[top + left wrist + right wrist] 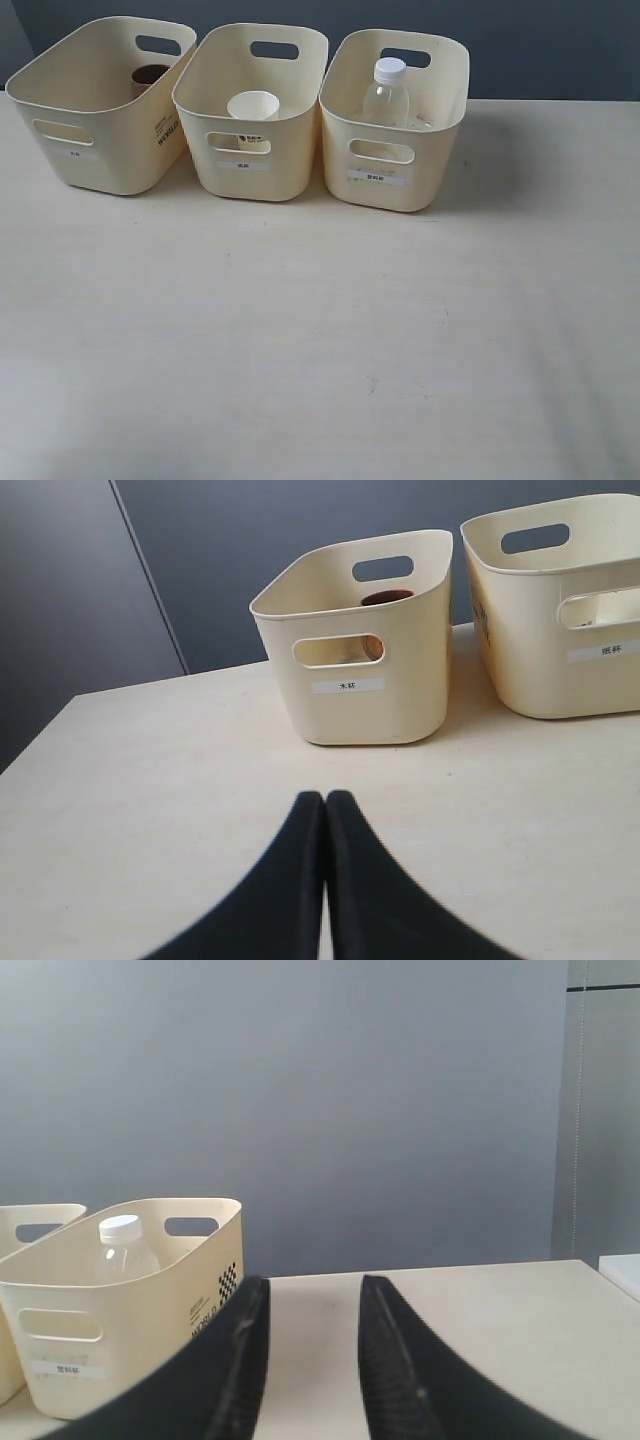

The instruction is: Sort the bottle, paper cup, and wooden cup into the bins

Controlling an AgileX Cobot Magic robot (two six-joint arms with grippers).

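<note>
Three cream bins stand in a row at the back of the table. The left bin (70, 130) holds the reddish-brown wooden cup (148, 77). Inside the middle bin (290, 150) stands the white paper cup (253, 108). The clear bottle (386, 92) with its white cap stands upright in the right bin (440, 130). Neither arm shows in the exterior view. My left gripper (325, 798) is shut and empty, high over the table in front of the left bin (390, 710). My right gripper (313, 1285) is open and empty, beside the right bin (150, 1310) with the bottle (124, 1248).
The pale tabletop (320, 340) stretches from the bins to the near edge. A dark grey wall (540, 40) runs behind the bins. The middle bin (540, 660) shows at the edge of the left wrist view.
</note>
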